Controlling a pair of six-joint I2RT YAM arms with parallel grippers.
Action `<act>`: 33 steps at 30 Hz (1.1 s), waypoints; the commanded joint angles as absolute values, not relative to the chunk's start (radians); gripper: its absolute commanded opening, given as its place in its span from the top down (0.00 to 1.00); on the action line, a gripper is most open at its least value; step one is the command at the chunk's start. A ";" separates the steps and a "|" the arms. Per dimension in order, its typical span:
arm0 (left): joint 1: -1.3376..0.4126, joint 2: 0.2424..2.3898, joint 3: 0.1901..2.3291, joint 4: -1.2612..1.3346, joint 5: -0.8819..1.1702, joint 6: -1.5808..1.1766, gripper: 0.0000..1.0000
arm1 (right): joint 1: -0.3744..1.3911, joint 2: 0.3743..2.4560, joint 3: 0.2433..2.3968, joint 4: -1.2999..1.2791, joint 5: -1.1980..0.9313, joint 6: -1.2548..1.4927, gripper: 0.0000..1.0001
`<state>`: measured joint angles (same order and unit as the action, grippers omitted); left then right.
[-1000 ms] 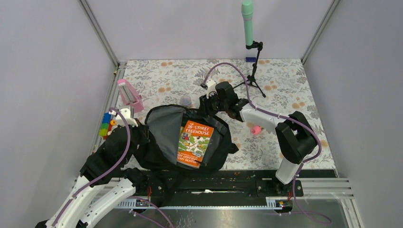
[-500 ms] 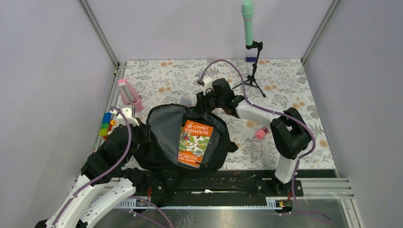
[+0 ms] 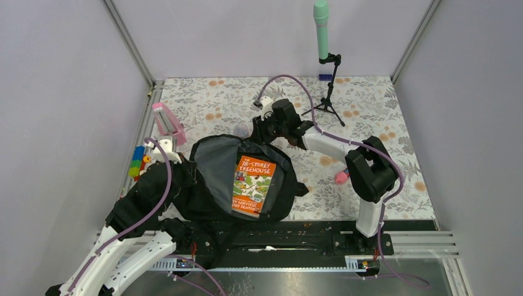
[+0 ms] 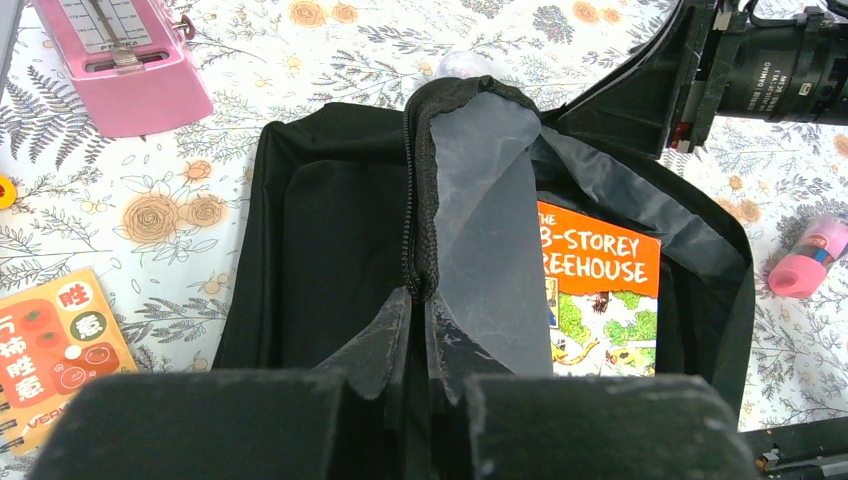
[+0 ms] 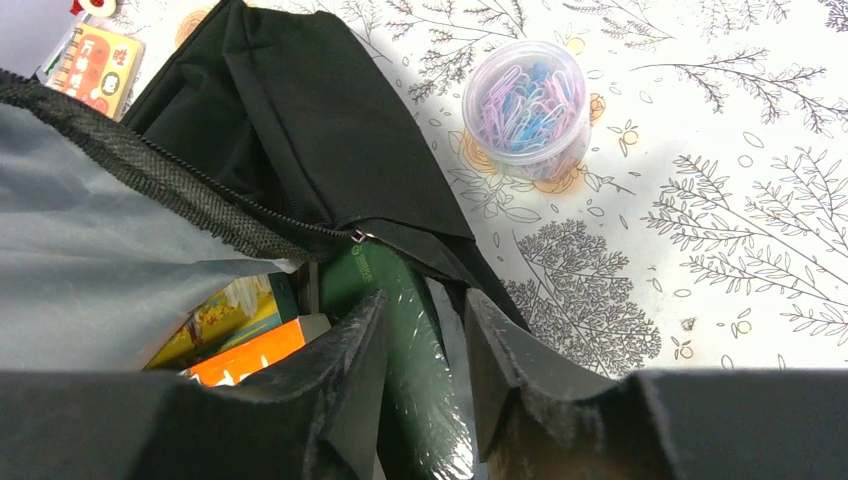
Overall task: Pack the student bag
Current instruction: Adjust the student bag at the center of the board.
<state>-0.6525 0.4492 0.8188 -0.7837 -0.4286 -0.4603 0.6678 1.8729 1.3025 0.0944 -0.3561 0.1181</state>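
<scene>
the student bag (image 3: 210, 179) lies open between both grippers. at its far rim the right gripper (image 5: 425, 330) is still open over a green wrapped book (image 5: 400, 280) whose long axis points into the mouth, beside the orange book (image 3: 253, 185). on its left side the left gripper (image 4: 420, 330) is clamped on the zip flap (image 4: 425, 200).

This is a robotics lab test cell. Bare pale walls (image 3: 61, 92) joined by aluminium posts (image 3: 128, 42) box in a table under a floral cloth (image 3: 370, 105). Two robot arms (image 3: 330, 145) trailing purple cables (image 3: 166, 179) are bolted to a metal rail (image 3: 296, 237) at 6 o'clock. A small tripod (image 3: 329, 98) stands at 12 o'clock, and a backpack (image 3: 203, 179) lies as a prop mid-table.
</scene>
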 commanded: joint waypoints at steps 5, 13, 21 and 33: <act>-0.644 0.457 0.873 -0.721 -0.424 -0.448 1.00 | 0.673 1.911 1.380 0.098 -0.323 0.094 0.77; -0.644 0.460 0.869 -0.712 -0.417 -0.447 1.00 | 0.674 1.860 1.332 0.141 -0.276 0.117 1.00; -0.644 0.501 0.853 -0.657 -0.321 -0.404 1.00 | 0.673 1.731 1.218 0.195 -0.237 0.138 1.00; -0.646 0.594 0.830 -0.571 -0.154 -0.352 1.00 | 0.673 1.709 1.131 0.267 -0.300 0.095 0.86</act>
<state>-0.6498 0.5930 0.8185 -0.6342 -0.1646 -0.3618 0.6678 1.7275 1.1511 0.1970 -0.2485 0.1352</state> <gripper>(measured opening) 0.043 0.036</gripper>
